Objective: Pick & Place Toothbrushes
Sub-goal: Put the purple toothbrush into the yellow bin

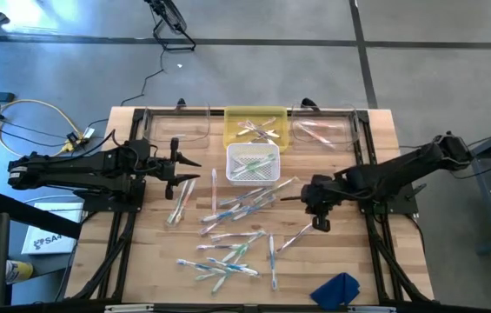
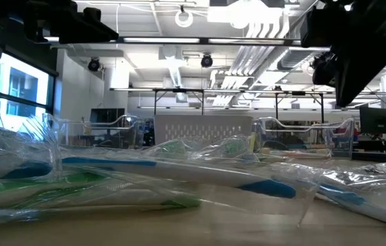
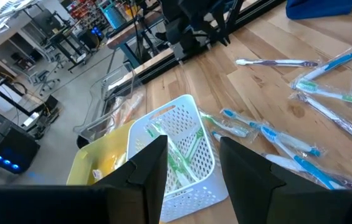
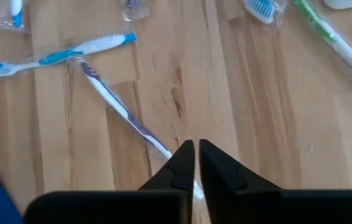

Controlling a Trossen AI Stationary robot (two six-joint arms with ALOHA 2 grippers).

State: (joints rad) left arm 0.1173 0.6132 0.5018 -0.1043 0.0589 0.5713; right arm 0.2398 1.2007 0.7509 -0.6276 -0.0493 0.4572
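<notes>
The right gripper (image 4: pixel 194 163) was nearly closed, pinching only the tip of a purple toothbrush (image 4: pixel 121 110), so the brush could slip out when lifted. The left gripper (image 3: pixel 191 163) hung open and empty beside the white basket (image 3: pixel 177 155).

Pale wooden desk (image 1: pixel 141 261) with matt plank grain, toothbrushes (image 1: pixel 236 209) in glossy crinkled clear plastic wrap, white perforated plastic basket (image 1: pixel 253 163), translucent yellow plastic bin (image 1: pixel 236 117), matt blue cloth (image 1: pixel 335 289)
</notes>
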